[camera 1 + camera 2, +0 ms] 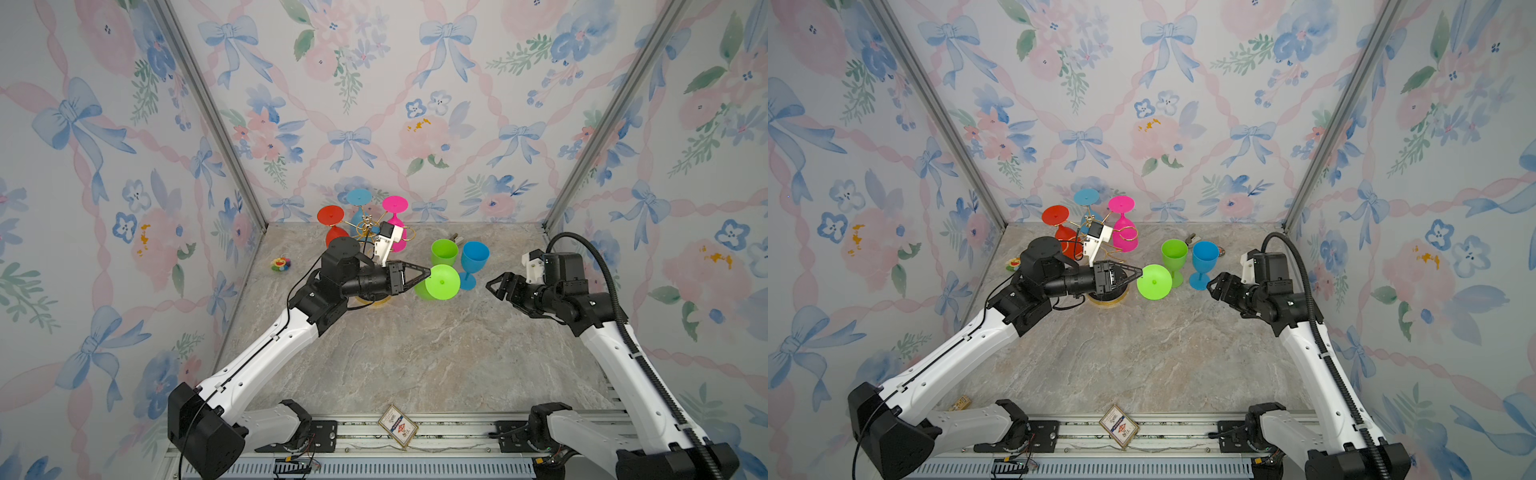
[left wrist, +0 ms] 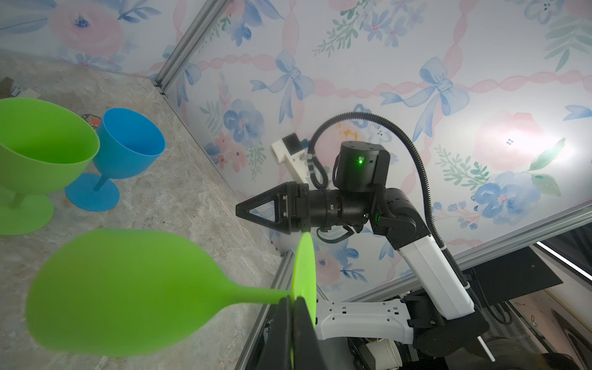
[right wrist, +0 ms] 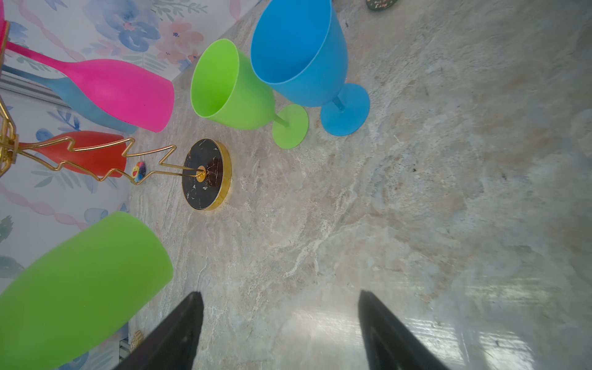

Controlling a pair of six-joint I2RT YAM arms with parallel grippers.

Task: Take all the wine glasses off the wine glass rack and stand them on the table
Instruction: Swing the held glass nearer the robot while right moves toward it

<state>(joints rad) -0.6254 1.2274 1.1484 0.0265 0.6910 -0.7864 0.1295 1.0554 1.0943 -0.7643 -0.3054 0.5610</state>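
Jaws of the left gripper (image 1: 428, 272) (image 2: 293, 299) are pinched together on the thin stem of the lime-green plastic wine glass (image 1: 442, 282) (image 2: 121, 288), right beside its round foot. We see that glass held in the air, clear of the gold wire wine glass rack (image 1: 368, 227) (image 3: 206, 174) and just right of its round black gold-rimmed base. Its foot is turned up and its bowl slants down toward the marble-patterned table (image 1: 415, 353). On the rack's loops we count three more plastic glasses hanging foot-up: a red glass (image 1: 330, 216) on the left, a light blue glass (image 1: 359, 197) at the far side and a pink glass (image 1: 395, 205) on the right. Just beyond the held glass stand a green plastic goblet (image 1: 444, 251) and a blue plastic goblet (image 1: 475, 255), upright and side by side. Farther right, the right gripper (image 1: 492, 286) (image 3: 282, 320) hovers near the blue goblet's foot without touching it, jaws spread wide with nothing between them.
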